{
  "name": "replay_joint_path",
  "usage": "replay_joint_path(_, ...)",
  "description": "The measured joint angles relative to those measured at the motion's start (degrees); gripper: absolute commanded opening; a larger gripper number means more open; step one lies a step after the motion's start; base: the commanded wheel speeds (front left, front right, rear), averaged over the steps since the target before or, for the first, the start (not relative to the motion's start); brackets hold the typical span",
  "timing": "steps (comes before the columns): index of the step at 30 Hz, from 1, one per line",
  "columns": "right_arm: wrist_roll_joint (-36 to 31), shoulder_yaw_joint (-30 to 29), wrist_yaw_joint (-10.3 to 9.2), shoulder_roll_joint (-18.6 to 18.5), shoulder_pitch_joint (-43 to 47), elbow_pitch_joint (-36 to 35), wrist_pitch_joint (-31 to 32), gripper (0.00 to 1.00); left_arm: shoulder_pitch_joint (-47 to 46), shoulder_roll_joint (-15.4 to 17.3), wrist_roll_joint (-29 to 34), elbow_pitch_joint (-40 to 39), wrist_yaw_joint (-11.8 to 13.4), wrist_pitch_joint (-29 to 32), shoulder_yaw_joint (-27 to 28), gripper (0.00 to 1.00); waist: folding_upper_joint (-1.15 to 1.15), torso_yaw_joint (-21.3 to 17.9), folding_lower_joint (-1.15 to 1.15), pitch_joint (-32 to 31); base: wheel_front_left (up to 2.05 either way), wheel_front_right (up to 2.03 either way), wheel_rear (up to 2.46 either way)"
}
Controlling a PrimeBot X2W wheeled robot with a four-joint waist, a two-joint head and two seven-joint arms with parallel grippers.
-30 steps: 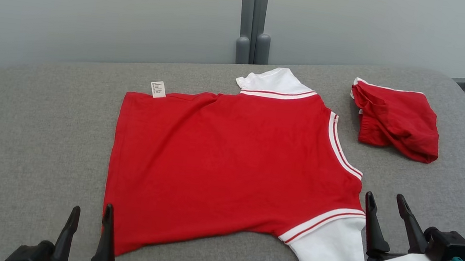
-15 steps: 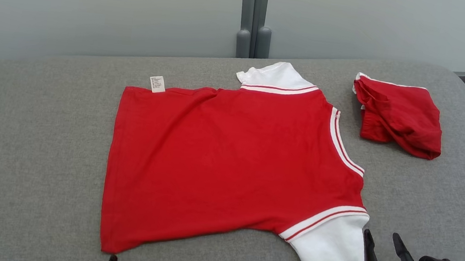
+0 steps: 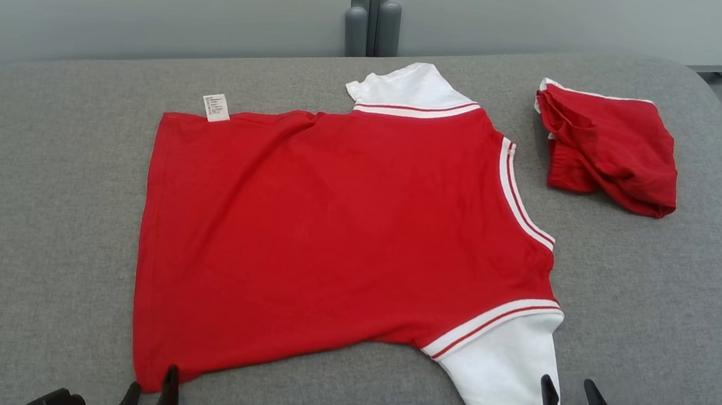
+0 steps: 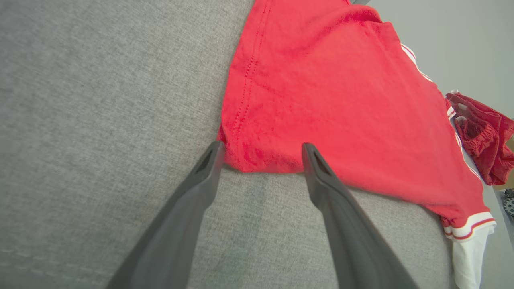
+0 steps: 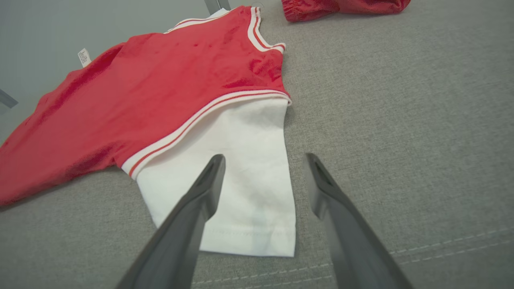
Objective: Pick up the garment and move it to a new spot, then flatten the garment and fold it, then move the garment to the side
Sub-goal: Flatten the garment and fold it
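Nearest, the left gripper [image 3: 151, 386] and the right gripper [image 3: 566, 383] are held wide open and empty, at the near hem corner and white sleeve [image 3: 504, 375] of the garment [image 3: 331, 226]. The garment is spread flat on the grey cushion [image 3: 29, 192]. A crumpled red piece [image 3: 605, 149] is seen beyond, rightward.

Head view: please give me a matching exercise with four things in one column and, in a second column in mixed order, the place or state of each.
Things
1. shirt
2. red bundle
3. label
4. right pincer

Places or states
A. open, by the near white sleeve
B. bunched up, far right
C. spread flat in the middle
D. white, at the shirt's far left corner

Pairs: 1-C, 2-B, 3-D, 4-A
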Motion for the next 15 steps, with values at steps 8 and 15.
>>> replay_joint_path(8, 0.18, 0.40, 0.58, 0.11, -0.56, 2.19, -0.01, 1.00, -3.04, -0.05, 0.00, 3.91, 0.25, -0.13, 0.43, 1.00, 0.00, -0.98, 0.00, 2.15, 0.00, 0.00, 0.00)
replay_joint_path(15, 0.49, 1.25, 0.98, 0.13, -1.58, 3.46, -0.01, 1.00, -4.22, -0.08, -0.53, 5.84, 0.33, -0.64, 0.36, 0.98, 0.00, -0.89, 0.00, 2.55, 0.00, 0.00, 0.00)
